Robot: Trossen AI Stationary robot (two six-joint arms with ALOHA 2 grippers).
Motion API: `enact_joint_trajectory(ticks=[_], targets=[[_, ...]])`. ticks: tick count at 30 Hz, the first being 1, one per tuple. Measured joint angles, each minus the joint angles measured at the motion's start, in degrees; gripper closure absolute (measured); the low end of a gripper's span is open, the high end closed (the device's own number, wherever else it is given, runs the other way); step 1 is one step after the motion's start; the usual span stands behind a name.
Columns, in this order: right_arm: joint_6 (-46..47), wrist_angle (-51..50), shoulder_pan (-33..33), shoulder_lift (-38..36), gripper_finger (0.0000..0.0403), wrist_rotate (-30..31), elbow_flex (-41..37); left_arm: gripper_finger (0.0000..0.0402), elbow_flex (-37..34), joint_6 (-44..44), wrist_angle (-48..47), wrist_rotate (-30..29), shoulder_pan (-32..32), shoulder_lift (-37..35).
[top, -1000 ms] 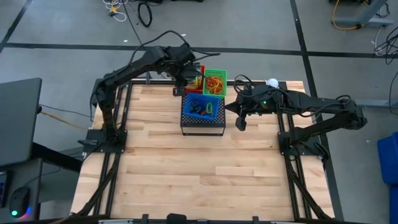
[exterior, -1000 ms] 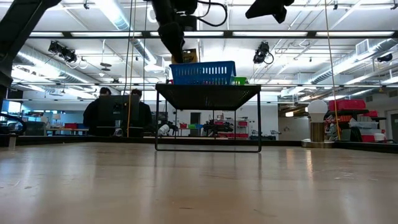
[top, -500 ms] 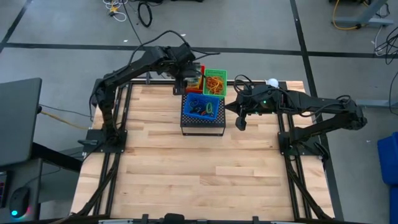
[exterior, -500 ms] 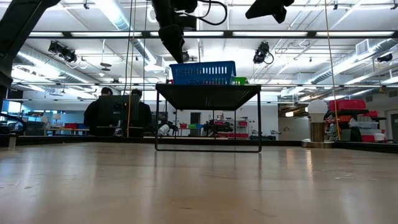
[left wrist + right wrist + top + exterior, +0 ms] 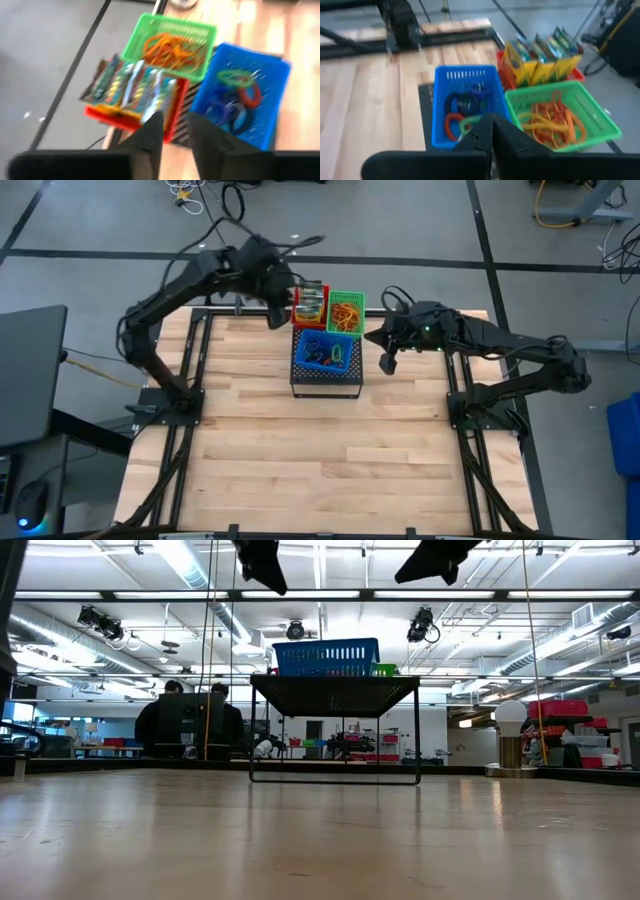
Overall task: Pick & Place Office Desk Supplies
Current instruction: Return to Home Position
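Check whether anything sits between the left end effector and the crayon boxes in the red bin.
Nothing visible does: the left end effector hangs in the air beside the red bin, and the crayon boxes in it lie uncovered.

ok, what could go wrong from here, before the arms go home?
1. The left gripper hangs open above and beside the red bin, whose crayon boxes stand above its rim. Dropping as it swings could clip them or shove the bin off the shelf.
2. The right gripper, shut, hangs close to the blue bin. A low sweep might knock it.
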Motion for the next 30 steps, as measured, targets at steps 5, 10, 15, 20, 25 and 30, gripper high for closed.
enact_joint_trajectory(ticks=[5, 10, 15, 20, 25, 30], targets=[[-0.52, 11.99, -1.99, -0.90, 0.0399, -5.16, -9.03, 0.0369, -16.70, -3.98, 15.74, 2.14, -2.81, -7.88], [3.52, 21.35, -3.73, -5.78, 0.0400, -7.72, -19.69, 0.0395, -38.58, -8.64, 38.21, 5.29, -4.60, -17.59], [6.27, 26.12, -4.15, -14.95, 0.0400, -7.76, -27.71, 0.0394, -56.51, -14.73, 58.87, 5.47, -6.00, -25.32], [7.76, 24.92, -4.14, -24.93, 0.0395, -4.45, -33.93, 0.0392, -63.84, -24.26, 64.63, -0.34, -6.83, -29.93], [7.89, 21.66, -4.12, -33.83, 0.0382, 0.29, -36.28, 0.0386, -64.29, -38.86, 61.49, -3.42, -8.37, -31.74], [11.42, 15.67, -4.13, -40.13, 0.0379, 7.46, -36.36, 0.0385, -64.37, -35.30, 60.34, -3.54, -9.01, -31.65]])
